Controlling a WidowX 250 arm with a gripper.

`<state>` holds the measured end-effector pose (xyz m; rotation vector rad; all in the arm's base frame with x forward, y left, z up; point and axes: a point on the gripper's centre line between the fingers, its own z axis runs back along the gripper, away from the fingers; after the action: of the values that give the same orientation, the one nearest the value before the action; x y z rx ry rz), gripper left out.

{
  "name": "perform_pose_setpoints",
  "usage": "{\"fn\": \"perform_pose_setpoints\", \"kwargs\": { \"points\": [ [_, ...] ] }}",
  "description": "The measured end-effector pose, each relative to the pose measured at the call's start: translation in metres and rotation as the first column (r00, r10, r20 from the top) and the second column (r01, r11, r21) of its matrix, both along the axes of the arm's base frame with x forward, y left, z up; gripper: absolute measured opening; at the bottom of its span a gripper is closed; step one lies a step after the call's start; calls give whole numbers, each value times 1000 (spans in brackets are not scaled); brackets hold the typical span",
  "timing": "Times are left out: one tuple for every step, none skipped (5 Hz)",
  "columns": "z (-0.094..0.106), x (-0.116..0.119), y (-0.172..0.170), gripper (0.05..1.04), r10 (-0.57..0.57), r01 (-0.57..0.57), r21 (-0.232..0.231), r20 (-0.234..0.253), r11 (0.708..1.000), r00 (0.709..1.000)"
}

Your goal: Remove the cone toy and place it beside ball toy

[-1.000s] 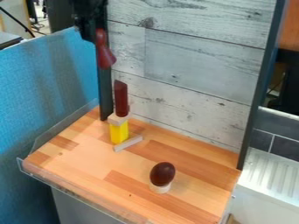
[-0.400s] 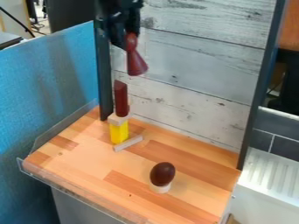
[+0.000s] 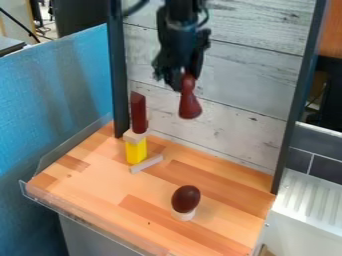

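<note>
One clear raised edge (image 3: 87,220) ran along the near side of the wooden work surface (image 3: 73,182) under my inspection. Toward its near right part I recorded the ball toy (image 3: 186,198), dark brown and egg-shaped, upright on a short pale base (image 3: 183,215). A ridged white panel (image 3: 307,205) lay outside the surface, to the right of the view.

Farther back I noted a pale strip (image 3: 146,164) lying flat at a slant, just beside the foot of a yellow block (image 3: 135,151). On that block sat a pale block (image 3: 135,136), and on top of it stood a dark red piece (image 3: 138,112).

My gripper (image 3: 188,82) hung above the back part of the surface, pinching the cone toy (image 3: 190,106) by its narrow upper end. The cone was in the air, wide end down and slightly tilted, well apart from the ball.

Behind these I observed a grey-white plank wall (image 3: 234,90) between two dark posts, and a blue screen (image 3: 53,95) to the left.
</note>
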<state>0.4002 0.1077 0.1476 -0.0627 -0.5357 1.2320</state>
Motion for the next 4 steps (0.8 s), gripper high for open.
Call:
{"fn": "perform_pose_setpoints", "kwargs": {
  "points": [
    [-41, 11, -4, 543, -19, 22, 32, -64, 999, 998],
    [-73, 21, -2, 543, -37, 49, 76, -161, 996, 986],
    [-86, 25, -2, 543, -56, 71, 61, -229, 996, 972],
    [-103, 21, 1, 543, -80, 104, 85, -248, 991, 965]
  ]
}}
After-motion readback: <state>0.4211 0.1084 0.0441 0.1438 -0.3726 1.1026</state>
